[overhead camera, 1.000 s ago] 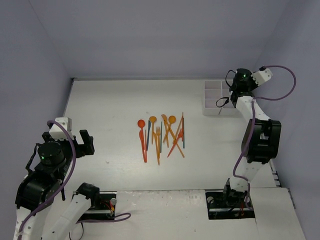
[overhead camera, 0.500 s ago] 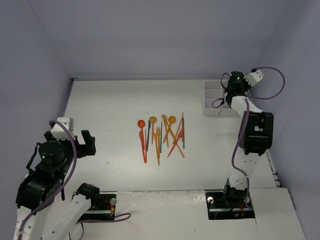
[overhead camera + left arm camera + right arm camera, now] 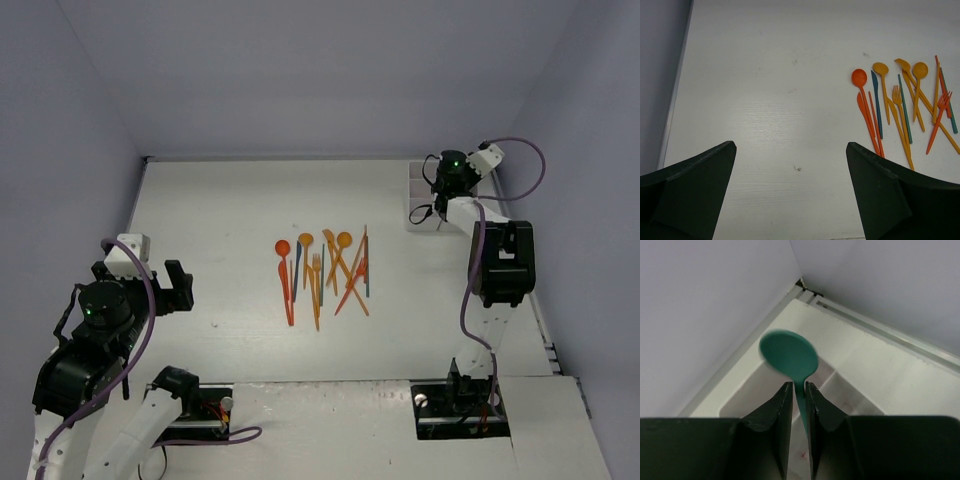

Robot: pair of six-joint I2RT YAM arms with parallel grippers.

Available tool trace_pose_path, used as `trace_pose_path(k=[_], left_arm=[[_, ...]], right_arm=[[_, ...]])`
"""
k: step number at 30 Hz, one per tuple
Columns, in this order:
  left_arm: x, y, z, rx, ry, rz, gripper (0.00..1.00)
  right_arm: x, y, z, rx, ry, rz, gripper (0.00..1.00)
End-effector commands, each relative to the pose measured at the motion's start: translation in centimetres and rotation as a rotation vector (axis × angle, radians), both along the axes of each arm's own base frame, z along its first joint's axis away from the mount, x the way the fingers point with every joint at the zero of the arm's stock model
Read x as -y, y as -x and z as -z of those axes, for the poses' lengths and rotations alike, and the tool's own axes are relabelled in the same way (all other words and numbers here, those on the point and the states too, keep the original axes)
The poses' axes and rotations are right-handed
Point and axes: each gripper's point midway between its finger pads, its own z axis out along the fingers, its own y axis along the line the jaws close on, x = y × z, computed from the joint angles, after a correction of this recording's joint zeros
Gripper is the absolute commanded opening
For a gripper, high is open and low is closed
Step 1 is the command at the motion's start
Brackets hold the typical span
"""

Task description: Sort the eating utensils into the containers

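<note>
- Right hand was up at the far-right corner of the table, over the white tray. Jaws were narrow, nipped on the handle of a teal spoon.
- The spoon stood bowl-up between the fingers, handle pointing down toward the compartments. Probably so it would drop in end-first without catching on the thin walls.
- The bowl looked smeared in the wrist view. My guess was that the drop was close. Couldn't tell which compartment it was lined up on.
- Left hand hung above the near-left of the table, jaws wide, nothing in them. It looked parked clear so the other arm had room.
- The rest of the utensils lay in a loose, overlapping pile mid-table, orange, red and a few teal, well apart from the tray. Most of the sorting was not done.
- The crossed handles in that pile would make single picks fiddly.
</note>
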Motion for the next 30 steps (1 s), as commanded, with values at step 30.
trace_pose_path(k=[30], left_arm=[[3.9,-1.5,-1.1,-0.082,0.217,0.049,0.9]], right_arm=[[-18.7,14.6,-6.9,-0.287,-0.068,-0.723,0.54]])
